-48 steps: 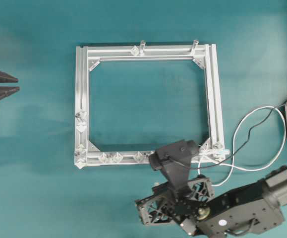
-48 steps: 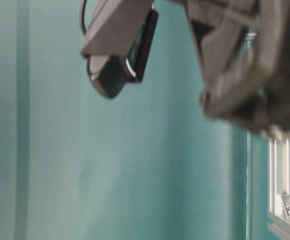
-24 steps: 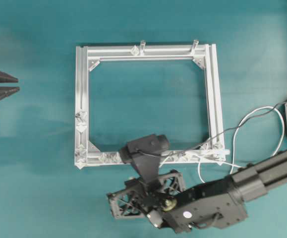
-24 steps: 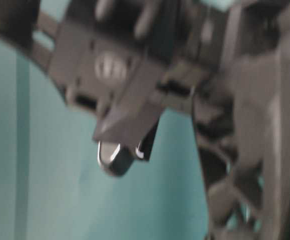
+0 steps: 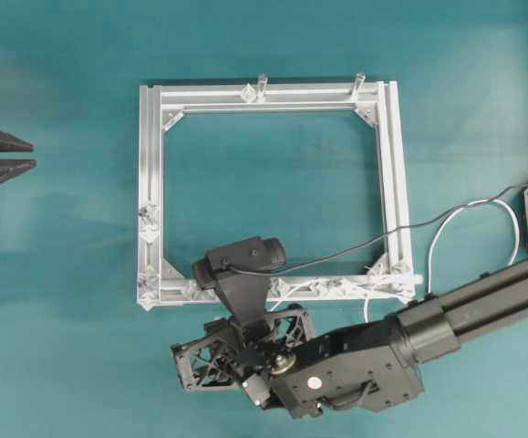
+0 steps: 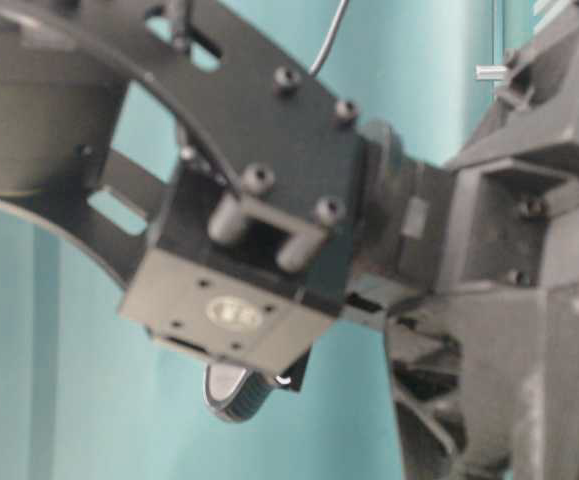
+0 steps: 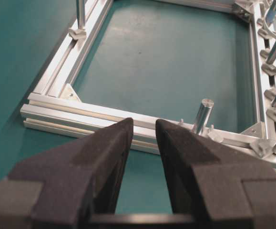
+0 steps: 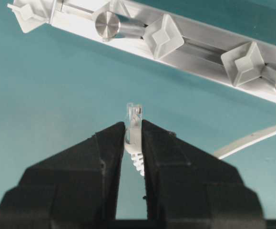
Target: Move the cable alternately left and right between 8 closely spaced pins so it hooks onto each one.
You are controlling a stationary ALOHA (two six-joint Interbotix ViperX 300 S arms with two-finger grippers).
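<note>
My right gripper (image 8: 131, 130) is clamped on the cable's (image 8: 252, 139) plug (image 8: 134, 119), just short of the rail (image 8: 195, 47). The cord looks light and limp, so I hold it by the rigid plug. Left gripper (image 7: 143, 138) is empty, jaws slightly parted.

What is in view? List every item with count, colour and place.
table: one, teal, under everything
frame: one, silver aluminium, table centre
posts: two, round metal, far rail
pins: several, pale diamonds, near rail; full count hidden
cable: one, white, trailing off right
plug: one, white, in right pincer
black wire: one, across frame corner
left pincer: black, open, empty
right pincer: black, shut on plug
</note>
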